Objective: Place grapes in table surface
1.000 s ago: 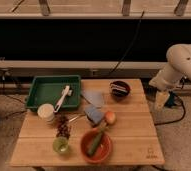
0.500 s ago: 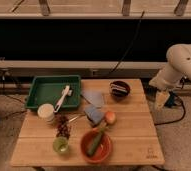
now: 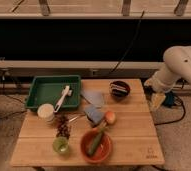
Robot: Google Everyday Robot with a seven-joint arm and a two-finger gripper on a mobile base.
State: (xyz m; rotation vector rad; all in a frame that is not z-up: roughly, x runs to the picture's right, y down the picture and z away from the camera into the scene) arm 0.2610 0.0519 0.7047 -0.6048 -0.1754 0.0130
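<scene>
The grapes (image 3: pixel 63 129) are a small, dark purple-red bunch of round berries, lumpy in outline and longer than wide. They lie straight on the light wooden planks of the bench (image 3: pixel 134 137), at about 8 o'clock from its middle. A green cup (image 3: pixel 61 145) stands just beside them at 6 o'clock and looks about the same size as the bunch. A white tub (image 3: pixel 46 112) sits near them at 11 o'clock, at the edge of the green tray (image 3: pixel 54 91). An orange bowl (image 3: pixel 96 145) is at their 4 o'clock and an orange fruit (image 3: pixel 109 117) at 3 o'clock. The gripper (image 3: pixel 157 101) hangs off the bench's right edge, at 2 o'clock from the grapes and well apart from them — whether its jaws are spread or pressed together I cannot tell.
</scene>
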